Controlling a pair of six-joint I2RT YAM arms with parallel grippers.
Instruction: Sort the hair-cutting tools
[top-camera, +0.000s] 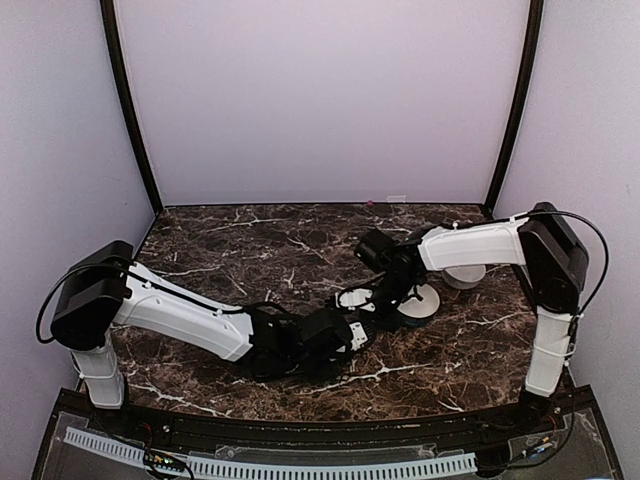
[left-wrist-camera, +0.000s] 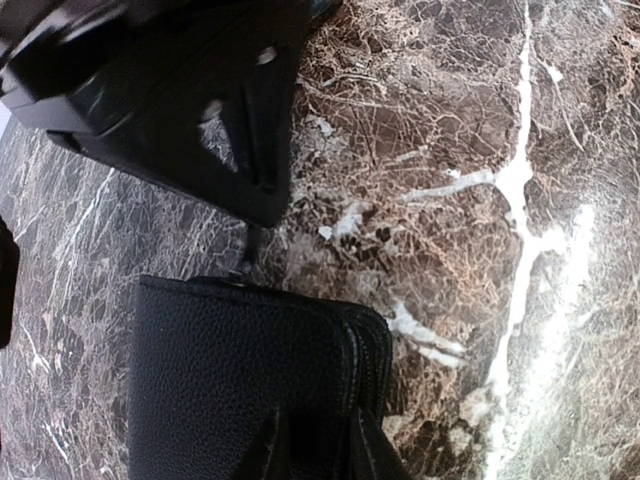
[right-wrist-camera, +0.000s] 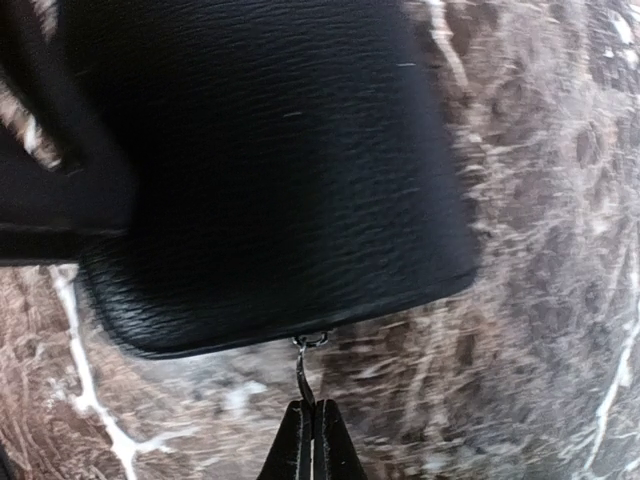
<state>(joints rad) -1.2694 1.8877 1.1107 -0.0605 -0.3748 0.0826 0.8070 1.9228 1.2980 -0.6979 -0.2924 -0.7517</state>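
No scissors or comb pieces show in any view. The flat black zip case (left-wrist-camera: 240, 390) is held up off the marble. My left gripper (left-wrist-camera: 320, 455) is shut on the case's edge, one finger on top and one by the zip. It sits at the table's middle in the top view (top-camera: 338, 335). My right gripper (right-wrist-camera: 312, 430) is shut on the small metal zip pull (right-wrist-camera: 306, 375) that hangs from the case's edge (right-wrist-camera: 270, 170). In the top view the right gripper (top-camera: 378, 303) meets the left one over the case.
A white bowl (top-camera: 428, 300) stands just right of the right gripper, partly under its arm. A second white bowl (top-camera: 464, 277) stands behind it under the right forearm. The dark marble table (top-camera: 250, 250) stretches to the back wall.
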